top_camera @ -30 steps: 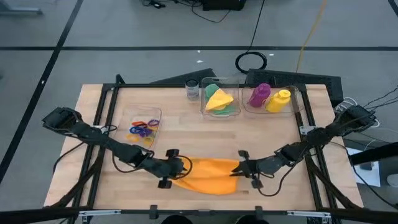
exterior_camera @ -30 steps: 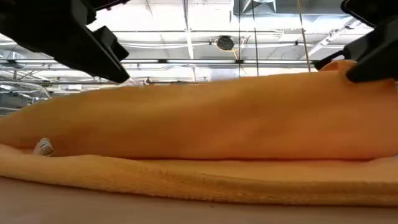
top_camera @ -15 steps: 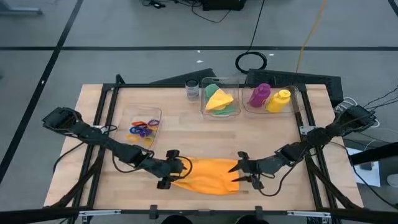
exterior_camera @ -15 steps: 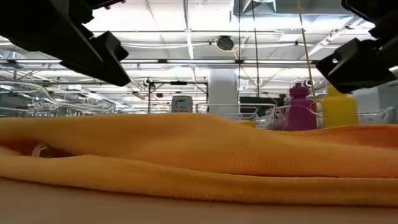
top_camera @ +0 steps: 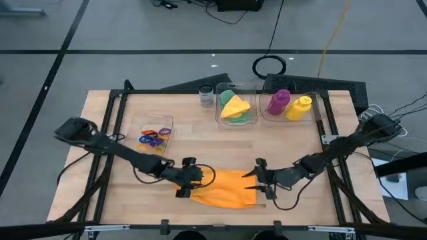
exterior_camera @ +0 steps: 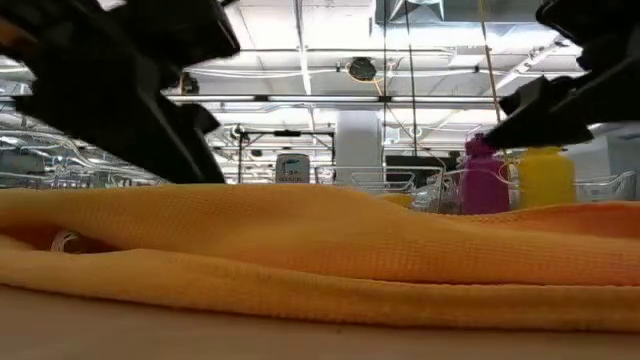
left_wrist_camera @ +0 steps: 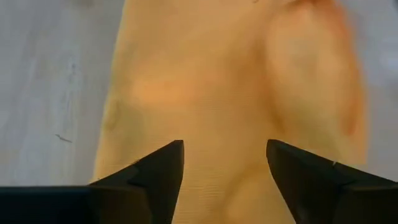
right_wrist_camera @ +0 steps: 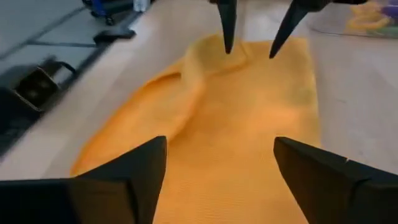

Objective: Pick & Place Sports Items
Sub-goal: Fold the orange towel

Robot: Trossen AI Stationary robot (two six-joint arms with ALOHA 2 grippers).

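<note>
High view shows you three clear boxes: rings [top_camera: 153, 138], green and yellow cloths [top_camera: 235, 107], two bottles [top_camera: 289, 105]; both grippers [top_camera: 195, 181] [top_camera: 257, 180] spread over the orange cloth [top_camera: 225, 189].

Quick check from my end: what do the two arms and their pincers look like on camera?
Both arms are dark, slim and jointed, with black cables looping alongside. The left pincer and right pincer each end in two black, wedge-shaped fingers tapering to points. No markings show.
</note>
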